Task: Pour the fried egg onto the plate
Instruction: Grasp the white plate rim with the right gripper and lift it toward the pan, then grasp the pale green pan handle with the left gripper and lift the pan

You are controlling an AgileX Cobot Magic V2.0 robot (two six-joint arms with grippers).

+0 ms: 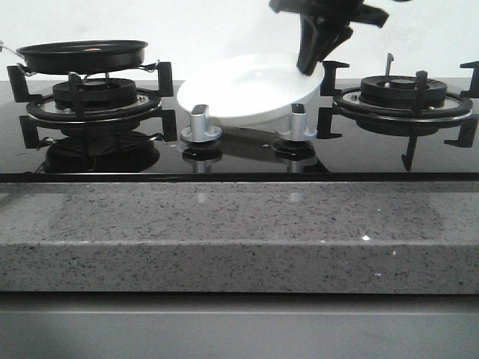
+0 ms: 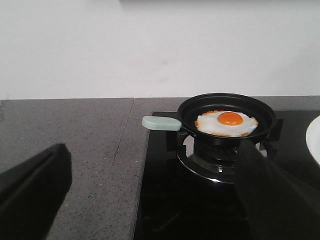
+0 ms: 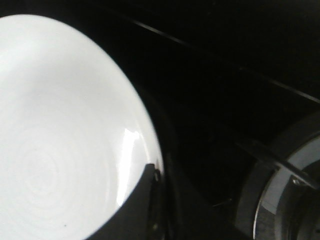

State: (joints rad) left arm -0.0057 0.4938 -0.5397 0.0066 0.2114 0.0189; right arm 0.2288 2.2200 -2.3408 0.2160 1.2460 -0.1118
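While the black frying pan [image 1: 82,56] sits on the left burner [image 1: 93,101] with the fried egg [image 2: 226,123] lying yolk-up inside it, the right claw [image 1: 316,63] pinches the right rim of the white plate [image 1: 251,90], which is tilted (right edge raised) between the two burners, just behind the silver knobs [image 1: 200,127]. The left claw [image 2: 150,200] hangs spread wide and empty in front of the pan's pale handle [image 2: 161,123].

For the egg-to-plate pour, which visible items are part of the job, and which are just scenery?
Job:
fried egg
black pan holding it, on the left burner
plate, tilted, rim pinched by the right gripper
left gripper, open

Scenery:
right burner
two stove knobs
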